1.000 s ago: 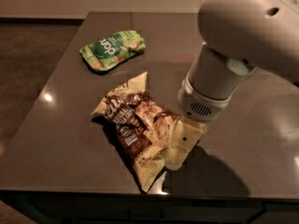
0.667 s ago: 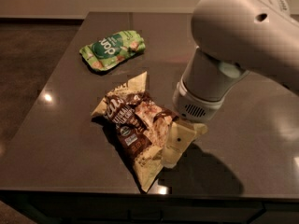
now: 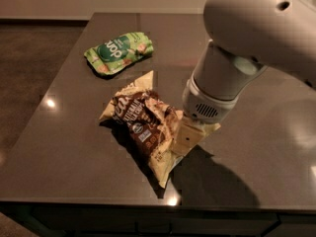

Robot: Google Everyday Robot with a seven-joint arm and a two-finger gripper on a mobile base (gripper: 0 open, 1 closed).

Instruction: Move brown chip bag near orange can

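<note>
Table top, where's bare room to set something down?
Free on the table: left front, in front of the green snack bag, and the right front corner. Crowded: centre, where the gripper sits against the brown chip bag.

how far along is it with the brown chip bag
Early. Done: the gripper sits against the right edge of the brown chip bag. In hand: apparently getting hold of it; the bag lies flat on the table, below the green snack bag in the camera view. Left: the whole move; no orange can is in view.
</note>
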